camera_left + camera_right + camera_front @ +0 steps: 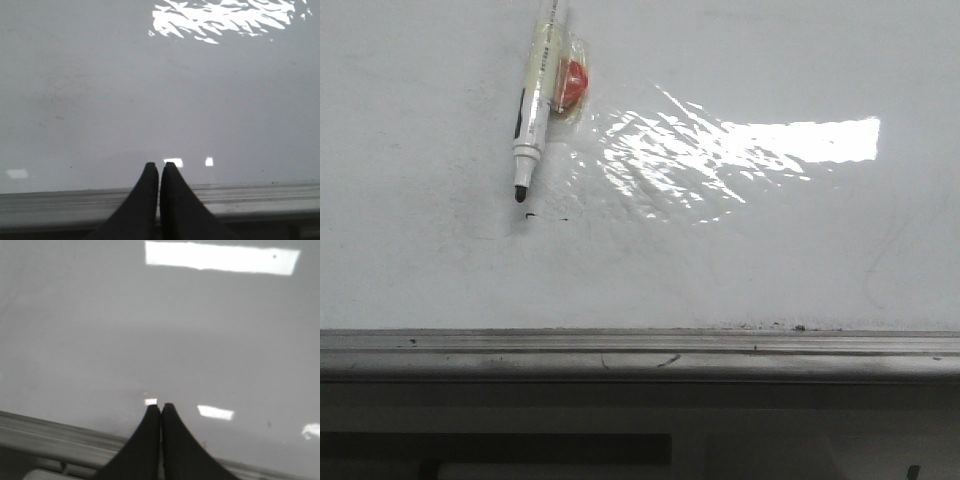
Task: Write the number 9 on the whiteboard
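Nearest me, in both wrist views, my jaws are pressed together on nothing: the left gripper point(159, 167) and the right gripper point(160, 408) each hang just above the grey tray rail point(640, 345) that runs along the whiteboard's point(770, 260) bottom edge.

Past the rail the glossy board opens out, with a bright glare patch point(740, 150) toward one o'clock in the front view. No number 9 is drawn yet. I see only two tiny black specks point(530, 214) just under the pen tip.

Farthest off, at eleven o'clock, a marker point(536, 100) lies on the board, tip uncapped and pointing to six o'clock. A red object wrapped in clear film point(572, 84) is touching its side.

I judge the marker light, stiff and smooth enough to slip or roll. I would take it across the white barrel, above the tapered nose and clear of the red object, so the tip stays free to press. The board looks hard and slick, so light pressure should do.
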`<action>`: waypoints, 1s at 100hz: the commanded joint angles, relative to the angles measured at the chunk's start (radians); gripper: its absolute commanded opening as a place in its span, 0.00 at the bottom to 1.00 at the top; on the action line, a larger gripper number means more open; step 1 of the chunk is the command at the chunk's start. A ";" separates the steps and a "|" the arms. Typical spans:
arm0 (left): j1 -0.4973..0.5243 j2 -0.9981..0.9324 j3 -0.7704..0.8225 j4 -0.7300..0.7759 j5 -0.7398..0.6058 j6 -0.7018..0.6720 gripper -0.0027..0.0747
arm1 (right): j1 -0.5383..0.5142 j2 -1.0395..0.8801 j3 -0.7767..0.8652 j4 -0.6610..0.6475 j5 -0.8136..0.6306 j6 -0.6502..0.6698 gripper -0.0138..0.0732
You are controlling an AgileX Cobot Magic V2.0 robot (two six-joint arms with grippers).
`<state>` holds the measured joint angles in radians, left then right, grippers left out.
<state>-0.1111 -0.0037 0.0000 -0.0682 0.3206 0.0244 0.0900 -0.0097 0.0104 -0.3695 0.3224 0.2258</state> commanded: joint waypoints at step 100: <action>-0.005 0.450 -0.470 -0.571 0.242 0.408 0.50 | -0.008 0.214 -0.558 0.381 0.302 -0.054 0.26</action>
<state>-0.1111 0.3371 -0.3832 -0.6259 0.5456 0.3611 0.0884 0.1309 -0.4525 0.0300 0.6168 0.2044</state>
